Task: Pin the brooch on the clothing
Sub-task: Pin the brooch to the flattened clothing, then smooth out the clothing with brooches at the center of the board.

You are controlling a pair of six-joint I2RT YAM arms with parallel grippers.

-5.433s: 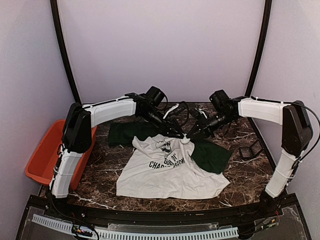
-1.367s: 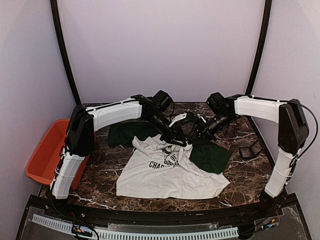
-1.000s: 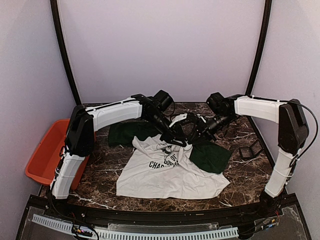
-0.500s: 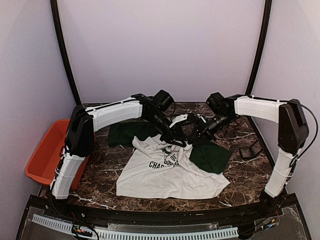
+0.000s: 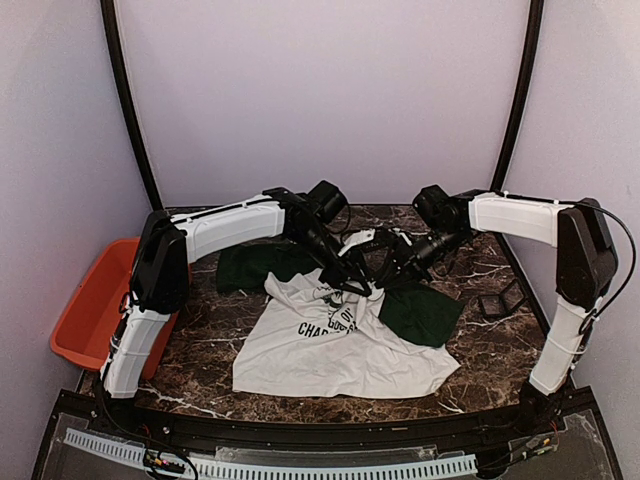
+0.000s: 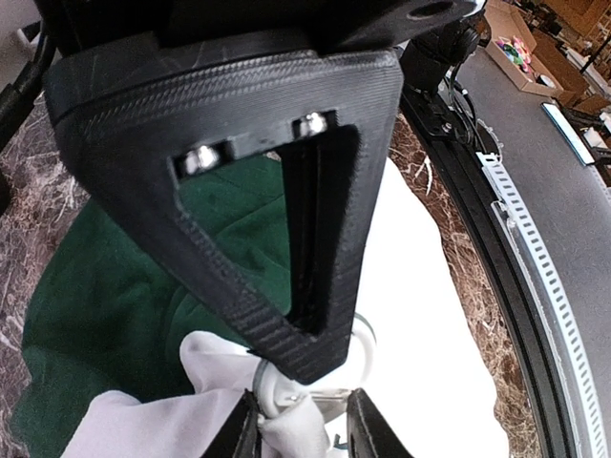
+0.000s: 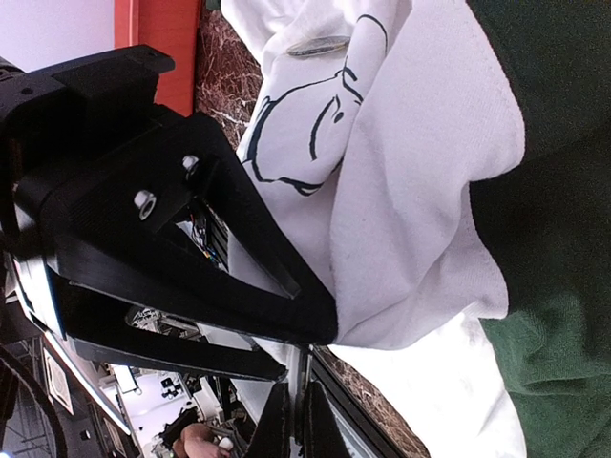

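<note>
Fastening is judged under way: the clothing (image 5: 340,355), on the table (image 5: 480,290), is clamped by the right gripper (image 7: 310,348); the left gripper (image 6: 305,363), at the brooch (image 7: 318,45), is partly open. Pin closure is to be verified next.

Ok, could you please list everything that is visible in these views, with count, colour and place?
T-shirt: one, white with dark green sleeves and black print, on the table's middle, bunched at its far end.
small oval item: one, greyish, on the white fabric by the print; possibly the brooch.
bin: one, orange, at the table's left edge.
small stand: one, black, on the table's right side.
table: one, dark marble pattern.
left arm, right arm: two, white and black, meeting over the bunched fabric.
left end effector: black, fingers around white fabric.
right end effector: black, shut.
</note>
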